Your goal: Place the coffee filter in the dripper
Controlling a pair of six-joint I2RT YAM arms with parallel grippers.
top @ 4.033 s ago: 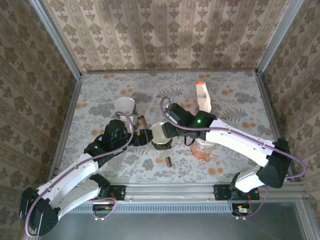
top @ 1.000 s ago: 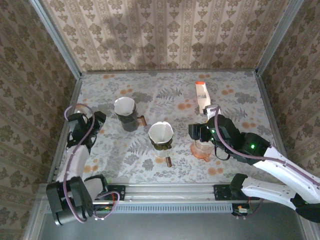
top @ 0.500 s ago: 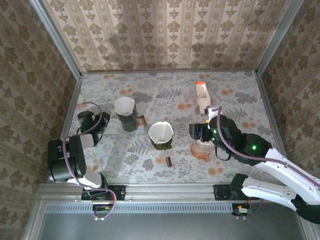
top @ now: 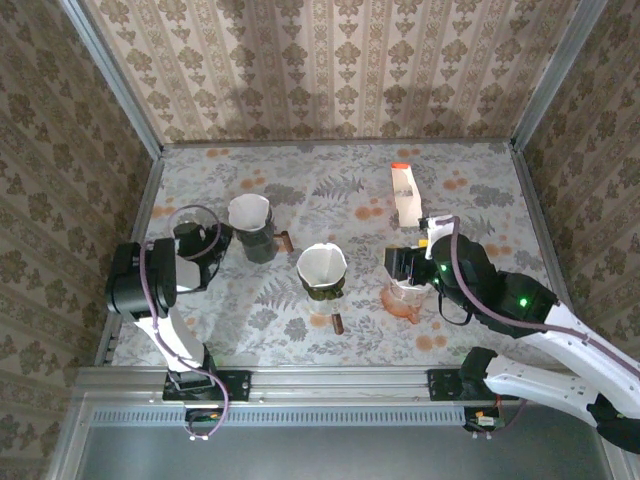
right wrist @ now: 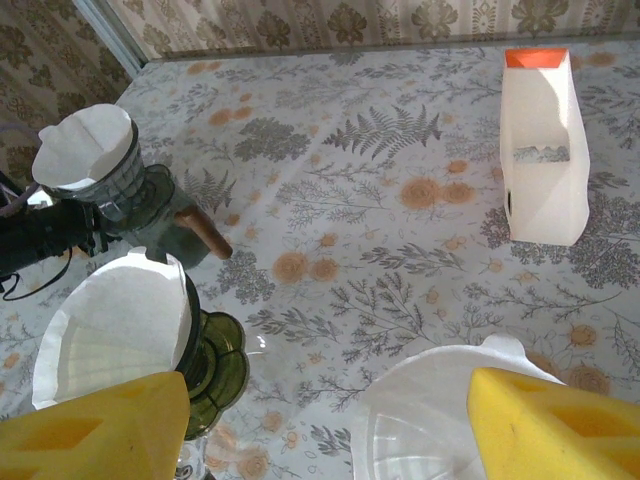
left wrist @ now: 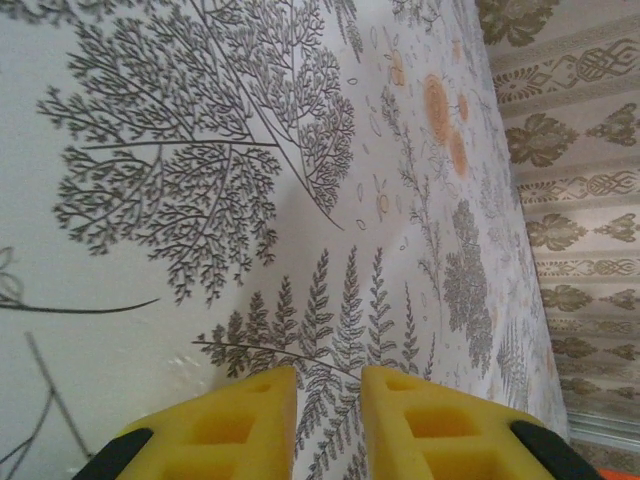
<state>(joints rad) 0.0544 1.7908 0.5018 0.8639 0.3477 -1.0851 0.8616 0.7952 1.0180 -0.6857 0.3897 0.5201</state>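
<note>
left gripper (left wrist: 328,415): closed on nothing, its yellow pads almost meeting over the bare tablecloth (left wrist: 120,350) near the table's left edge.
right gripper (right wrist: 330,405): open wide and empty, hanging high over the pink dripper (top: 402,305).
filter (right wrist: 110,330): sat inside the green dripper (right wrist: 215,365) in the middle of the table; a second paper lined the grey dripper (right wrist: 135,195) behind it.
risk one: the right fingers were well above the pink dripper, so a drop would likely knock or tip it. its left finger could also come close to the seated paper, which could be crumpled or dragged out.
risk two: the left arm was folded tight beside the grey dripper, and a careless unfold might clip its brown handle (top: 284,240).
top view: gave both arms' poses and the gaps between the three drippers.
right wrist view: gave the paper's seating inside the cones, and the white box (right wrist: 540,140). whether the white shape between its fingers was paper or plastic could not be told.
left wrist view: gave the closure of the pads.
</note>
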